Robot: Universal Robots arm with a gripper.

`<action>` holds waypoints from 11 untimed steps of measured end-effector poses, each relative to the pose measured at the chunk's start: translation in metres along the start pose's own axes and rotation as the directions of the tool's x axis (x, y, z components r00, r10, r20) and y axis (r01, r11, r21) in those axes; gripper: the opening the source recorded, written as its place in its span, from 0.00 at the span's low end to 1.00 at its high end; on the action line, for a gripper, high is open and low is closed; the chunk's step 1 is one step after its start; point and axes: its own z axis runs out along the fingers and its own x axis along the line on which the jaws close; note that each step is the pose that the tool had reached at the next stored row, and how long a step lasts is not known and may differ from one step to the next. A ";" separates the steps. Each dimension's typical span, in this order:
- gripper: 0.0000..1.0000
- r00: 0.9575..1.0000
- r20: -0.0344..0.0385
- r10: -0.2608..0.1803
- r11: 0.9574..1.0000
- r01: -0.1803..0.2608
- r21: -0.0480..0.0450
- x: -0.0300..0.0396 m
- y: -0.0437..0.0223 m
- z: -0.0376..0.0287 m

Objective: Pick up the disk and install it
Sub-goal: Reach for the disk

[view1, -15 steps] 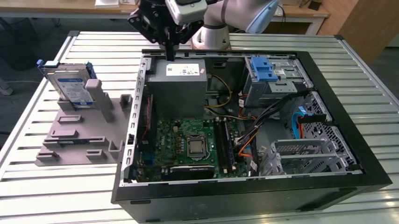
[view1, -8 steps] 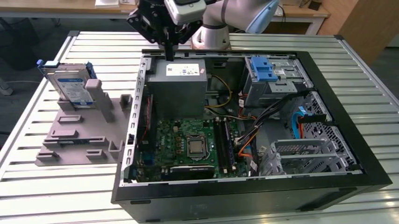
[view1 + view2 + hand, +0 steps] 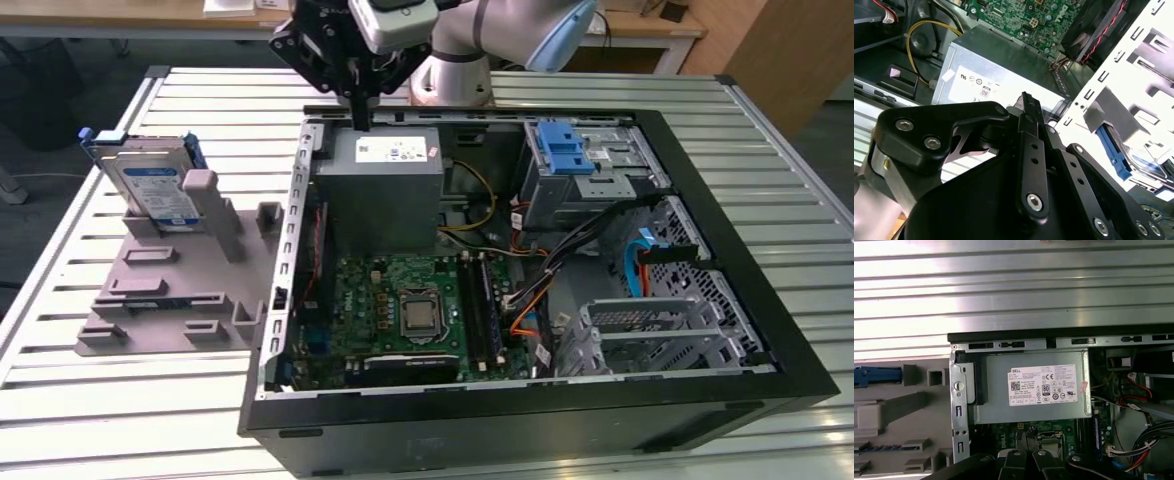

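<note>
The disk (image 3: 150, 187), a silver drive with a white-and-blue label and a blue rail frame, stands on edge in a grey holder (image 3: 174, 275) at the exterior view's left, beside the open computer case (image 3: 534, 400). My gripper (image 3: 360, 122) hangs over the case's far rim, above the grey power supply (image 3: 387, 190). That puts it well toward the exterior view's right of the disk and apart from it. In the second wrist view the gripper (image 3: 1025, 97) is shut, its fingers pressed together on nothing. The first wrist view has the disk's blue rail (image 3: 876, 376) at its edge.
Inside the case lie a green motherboard (image 3: 400, 310), bundled cables (image 3: 587, 240) and a metal drive bay with a blue latch (image 3: 574, 150). The case and holder rest on a slatted metal table (image 3: 80, 400). The arm's base (image 3: 454, 75) stands behind the case.
</note>
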 end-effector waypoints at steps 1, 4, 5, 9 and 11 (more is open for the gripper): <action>0.11 1.000 0.000 0.000 1.000 0.000 0.000 0.0002 0.0000 0.0000; 0.11 1.000 0.000 0.000 1.000 0.000 0.000 0.0017 -0.0001 0.0000; 0.11 1.000 0.000 0.000 1.000 0.000 0.000 0.0023 -0.0001 0.0000; 0.11 1.000 0.000 0.000 1.000 0.000 0.000 0.0057 -0.0002 0.0001; 0.11 1.000 0.000 0.000 1.000 0.000 0.000 0.0082 0.0000 0.0000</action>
